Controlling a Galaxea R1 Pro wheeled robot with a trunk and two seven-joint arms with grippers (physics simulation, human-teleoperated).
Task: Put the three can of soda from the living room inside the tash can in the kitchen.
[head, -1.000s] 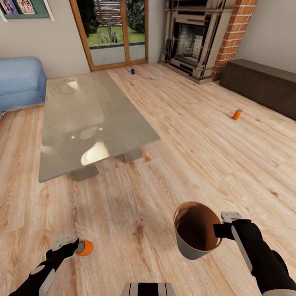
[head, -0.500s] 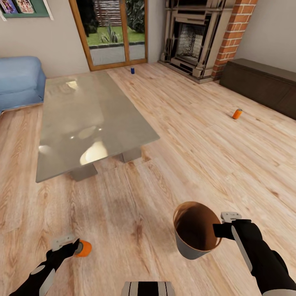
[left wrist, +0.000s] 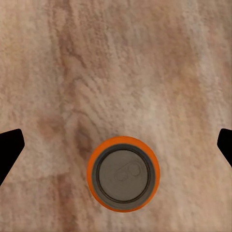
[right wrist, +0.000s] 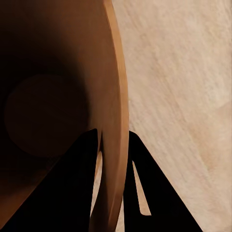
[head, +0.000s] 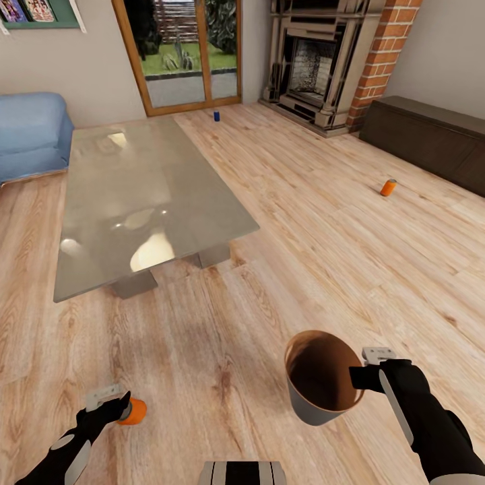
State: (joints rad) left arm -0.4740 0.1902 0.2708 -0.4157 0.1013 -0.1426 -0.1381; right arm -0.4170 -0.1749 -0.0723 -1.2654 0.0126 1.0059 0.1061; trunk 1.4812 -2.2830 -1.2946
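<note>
My right fingers (right wrist: pixel 82 183) pinch the rim of the tash can (head: pixel 316 387), one finger inside the glossy brown wall and one outside, closed tight on it. I hold it by the lip so the mouth faces up and stays open, carried above the floor at my right side; I judge that this makes it a ready receptacle I can bring to each can rather than the other way round. Its inside looks empty to me.

My left gripper (left wrist: pixel 116 147) is spread wide, the two dark fingertips at the far edges of the wrist view with nothing between them but air. Directly below stands an orange can (left wrist: pixel 123 174), upright on the planks, its grey lid and pull tab facing up at me. I hang over it with the fingers apart so that they can come down on either side of it.

Further out, a second orange can (head: pixel 388 187) sits on the floor towards the dark low cabinet (head: pixel 431 138), and the blue can (head: pixel 217 116) stands far off by the glass door (head: pixel 182 54). All three are well apart.

The light wood floor (head: pixel 323 222) is bare and level. The stone-topped table (head: pixel 141 195) lies ahead on my left, the blue sofa (head: pixel 30 131) behind it, the brick fireplace (head: pixel 323 60) beyond.
</note>
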